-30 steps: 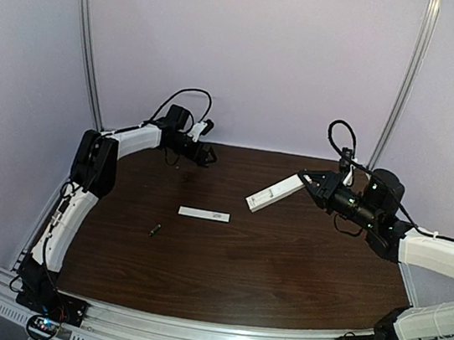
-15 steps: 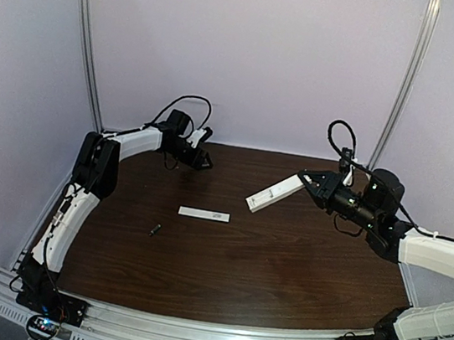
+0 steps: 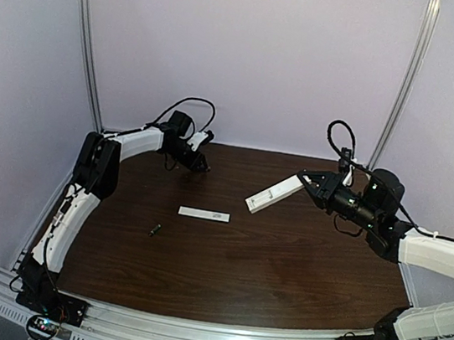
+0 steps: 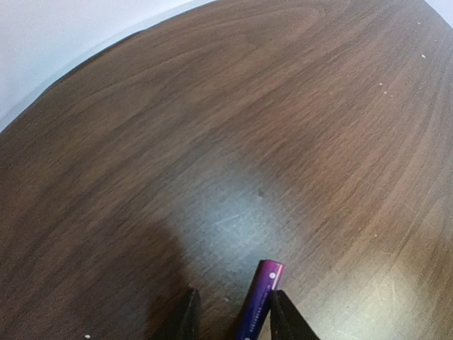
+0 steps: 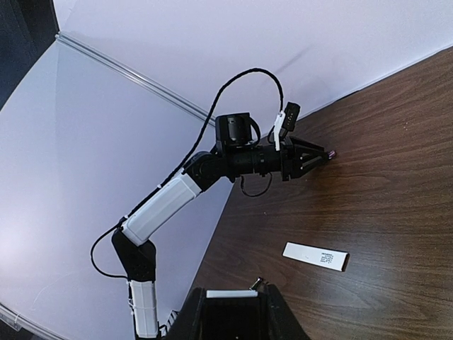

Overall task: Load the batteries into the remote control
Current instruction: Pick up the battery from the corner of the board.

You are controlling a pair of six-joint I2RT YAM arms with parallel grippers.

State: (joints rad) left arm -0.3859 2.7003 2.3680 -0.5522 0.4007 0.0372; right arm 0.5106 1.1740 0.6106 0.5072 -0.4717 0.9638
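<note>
A purple battery lies between the fingers of my left gripper at the back left of the table. It rests against the right finger, with a gap to the left finger, so the jaws are partly open. In the right wrist view the purple battery's tip pokes out past the left gripper. My right gripper is shut on the white remote control, held above the table and pointing left. Its near end shows between the right fingers. A second dark battery lies on the table.
A thin flat white strip lies at the table's middle left, near the loose battery; in the right wrist view the strip shows a printed label. Pale walls and metal rails close in the back and sides.
The left gripper's jaws have narrowed around the purple battery and its wrist has shifted slightly. The right arm and the remote control have not moved.
</note>
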